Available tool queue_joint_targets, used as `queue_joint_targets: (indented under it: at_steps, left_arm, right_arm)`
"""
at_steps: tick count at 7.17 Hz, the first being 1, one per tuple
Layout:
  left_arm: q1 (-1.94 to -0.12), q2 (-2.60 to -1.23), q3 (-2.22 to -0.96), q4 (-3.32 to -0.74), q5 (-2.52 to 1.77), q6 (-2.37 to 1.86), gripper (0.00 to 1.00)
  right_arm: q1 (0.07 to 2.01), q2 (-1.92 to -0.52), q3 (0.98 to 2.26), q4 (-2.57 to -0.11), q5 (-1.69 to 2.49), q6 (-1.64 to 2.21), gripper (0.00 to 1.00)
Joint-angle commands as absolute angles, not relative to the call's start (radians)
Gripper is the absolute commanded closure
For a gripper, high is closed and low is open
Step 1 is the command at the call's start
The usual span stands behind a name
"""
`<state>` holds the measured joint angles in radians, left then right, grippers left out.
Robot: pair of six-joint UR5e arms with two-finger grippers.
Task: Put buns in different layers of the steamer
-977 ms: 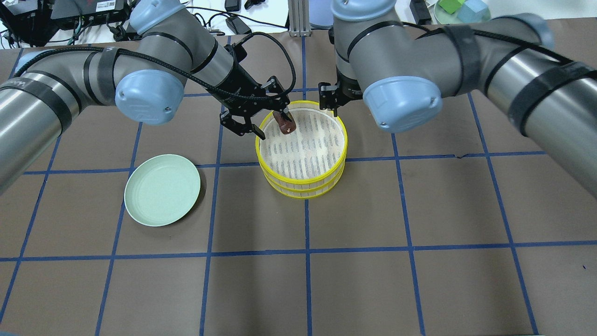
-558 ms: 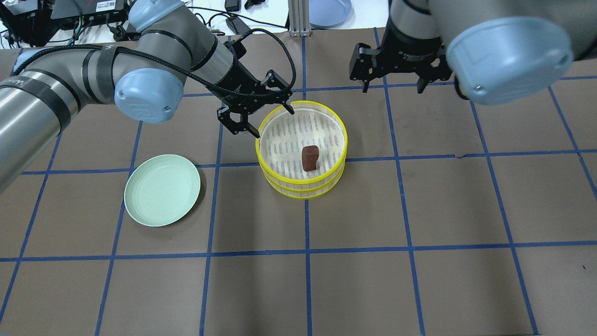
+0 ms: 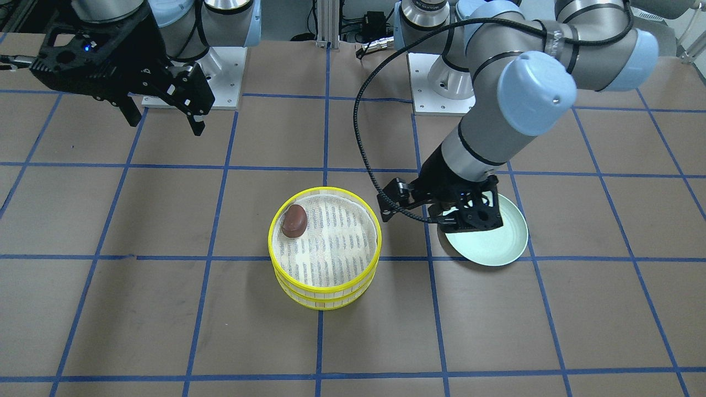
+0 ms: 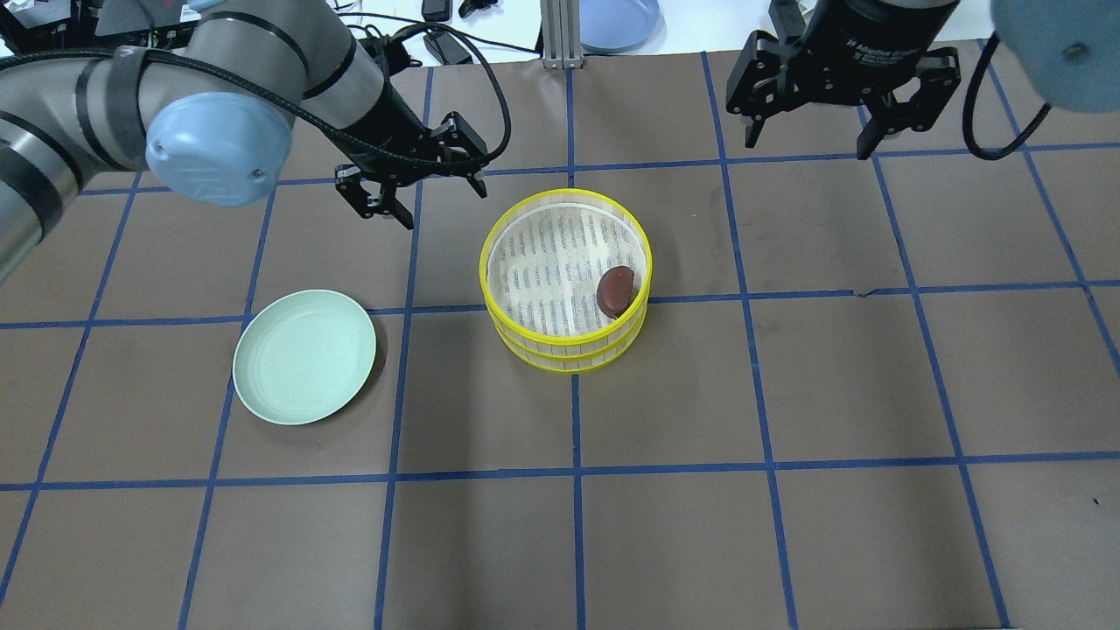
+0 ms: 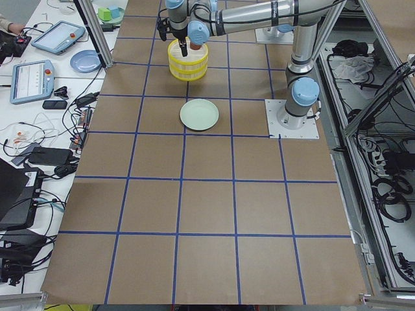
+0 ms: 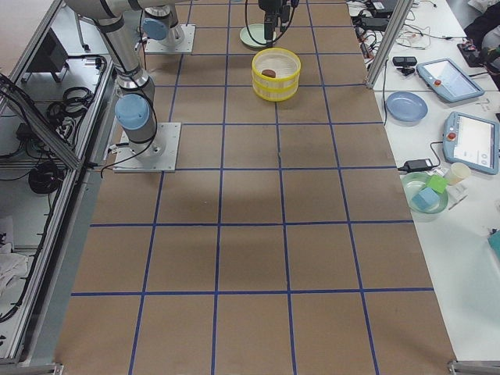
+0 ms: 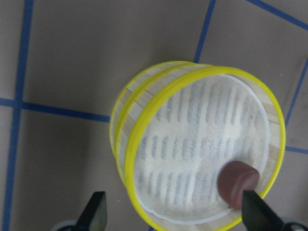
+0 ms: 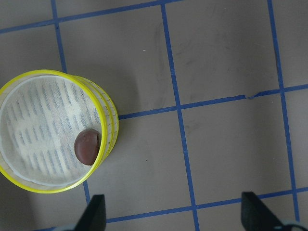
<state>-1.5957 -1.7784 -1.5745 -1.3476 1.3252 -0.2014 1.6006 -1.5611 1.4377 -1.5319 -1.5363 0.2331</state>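
Bun, reddish-brown, in upper steamer layer; left claw, right claw wide.

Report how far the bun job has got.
Done: the brown bun lies in the top steamer layer, against its rim. In hand: nothing; left claw and right claw hang open. Left: unclear, the white bun shows nowhere and the lower layer's inside is covered.

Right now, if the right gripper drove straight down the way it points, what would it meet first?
Probably the bare table, clear of the steamer layers: the right gripper has only bare surface and blue tape between its fingers. Height is unclear.
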Motion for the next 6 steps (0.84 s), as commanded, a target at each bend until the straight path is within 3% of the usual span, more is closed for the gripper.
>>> queue_joint_targets:
  at_steps: [1, 6]
  left_arm:
    - [-1.463, -1.712, -1.516, -1.495, 1.467, 0.074, 0.0]
    - [-1.401, -1.566, -1.519, -1.618, 1.612, 0.242, 0.0]
  right_arm:
    - [1.571, -1.577, 1.445, -1.505, -1.516, 0.15, 0.0]
    - [1.574, -1.597, 1.47, -1.506, -1.516, 0.146, 0.0]
